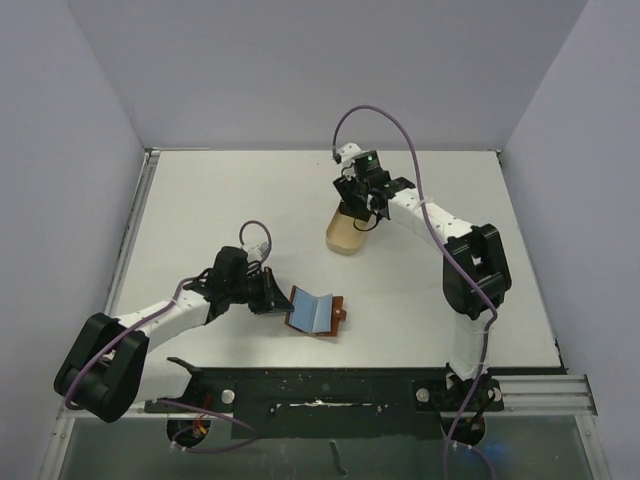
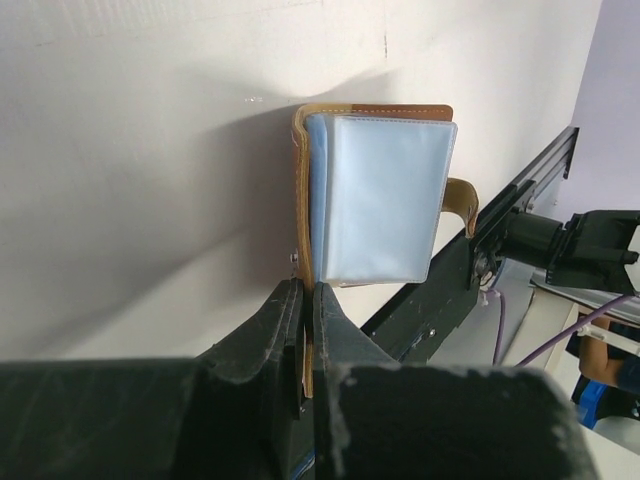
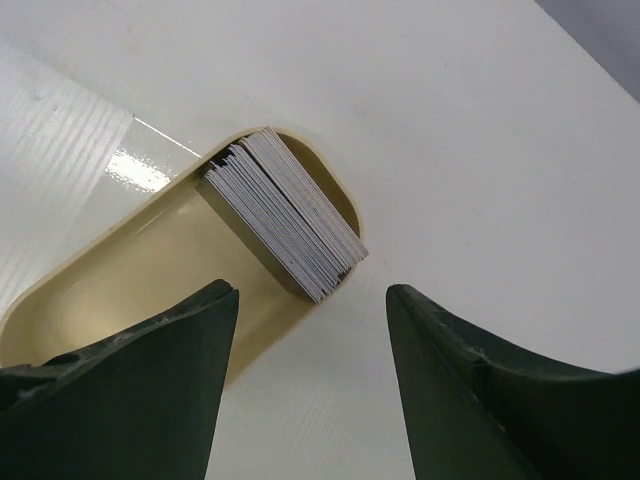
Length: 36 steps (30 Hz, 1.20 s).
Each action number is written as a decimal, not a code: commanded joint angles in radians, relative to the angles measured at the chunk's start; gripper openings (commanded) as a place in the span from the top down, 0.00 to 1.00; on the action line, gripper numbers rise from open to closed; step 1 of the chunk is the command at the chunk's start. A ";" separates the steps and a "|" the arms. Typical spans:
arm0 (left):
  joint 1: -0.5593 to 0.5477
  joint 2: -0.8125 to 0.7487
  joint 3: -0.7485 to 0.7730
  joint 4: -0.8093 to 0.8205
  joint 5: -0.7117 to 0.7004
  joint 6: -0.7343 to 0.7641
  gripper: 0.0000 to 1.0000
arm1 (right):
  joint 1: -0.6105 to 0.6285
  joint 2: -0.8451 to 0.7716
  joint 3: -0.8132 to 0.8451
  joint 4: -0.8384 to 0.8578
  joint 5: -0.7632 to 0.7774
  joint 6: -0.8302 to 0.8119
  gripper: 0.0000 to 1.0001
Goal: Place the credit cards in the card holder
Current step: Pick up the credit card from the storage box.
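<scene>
The card holder (image 1: pixel 313 312) lies open on the table near the front. Its brown leather cover and pale blue clear sleeves (image 2: pixel 378 198) face up. My left gripper (image 1: pixel 279 300) is shut on the holder's left edge, with the leather pinched between both fingers (image 2: pixel 308 305). The credit cards (image 3: pixel 285 215) are a stack of thin pale cards standing on edge at one end of a tan oval tray (image 3: pixel 120 280). My right gripper (image 3: pixel 312 295) hangs open just above that end of the tray (image 1: pixel 343 238), nothing between its fingers. In the top view it hides the cards.
A black rail (image 1: pixel 380 385) runs along the table's near edge, close in front of the card holder. The walls of the enclosure stand round the white table (image 1: pixel 200 200).
</scene>
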 commanded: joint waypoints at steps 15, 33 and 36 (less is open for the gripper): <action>0.008 -0.011 -0.022 0.117 0.048 -0.036 1.00 | 0.004 0.188 0.093 0.096 0.059 -0.327 0.36; 0.008 0.012 -0.035 0.142 0.044 -0.053 1.00 | 0.003 0.167 0.056 0.162 0.101 -0.342 0.58; 0.008 0.009 -0.038 0.143 0.042 -0.055 1.00 | 0.004 0.163 0.053 0.159 0.102 -0.337 0.63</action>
